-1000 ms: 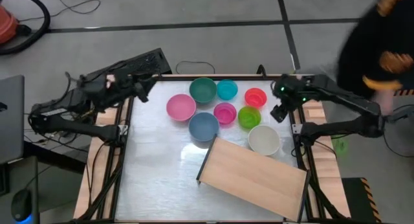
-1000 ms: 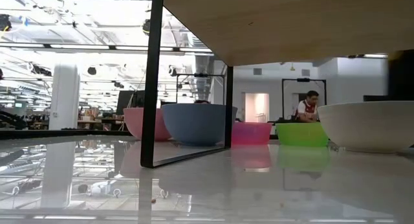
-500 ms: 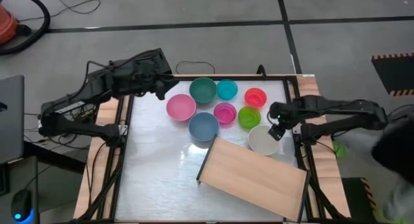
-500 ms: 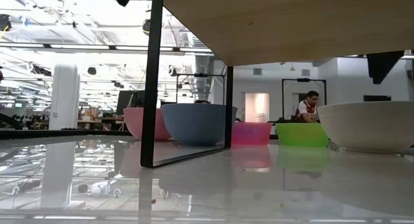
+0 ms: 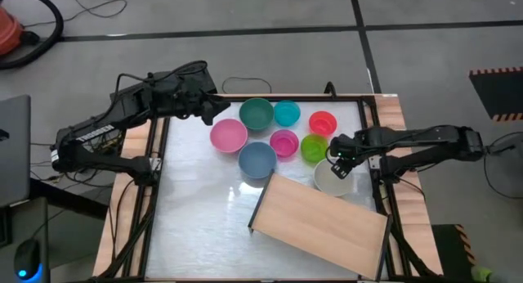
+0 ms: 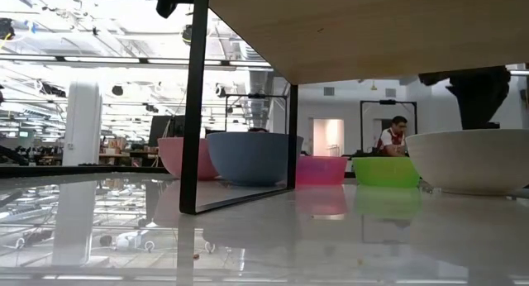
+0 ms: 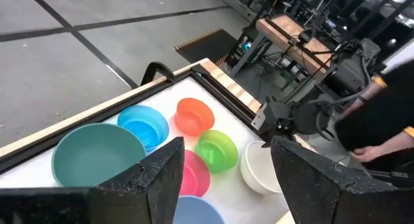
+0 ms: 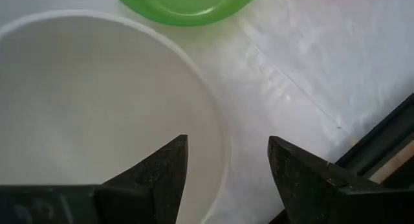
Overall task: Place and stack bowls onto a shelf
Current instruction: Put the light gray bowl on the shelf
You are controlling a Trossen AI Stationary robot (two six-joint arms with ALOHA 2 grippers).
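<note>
Wood-framed table (image 5: 192, 226) with bowls and a shelf on it

Eight bowls sit clustered at the far half: pink (image 5: 228, 135), teal (image 5: 256, 114), cyan (image 5: 287, 114), red (image 5: 323, 123), magenta (image 5: 283, 143), green (image 5: 314, 148), blue-grey (image 5: 257, 159), white (image 5: 333, 179). The light-wood shelf (image 5: 323, 223) stands nearer, angled.

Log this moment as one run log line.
right pincer: open, straddling white bowl rim | left pincer: open, above teal bowl side | shelf: no bowls
</note>
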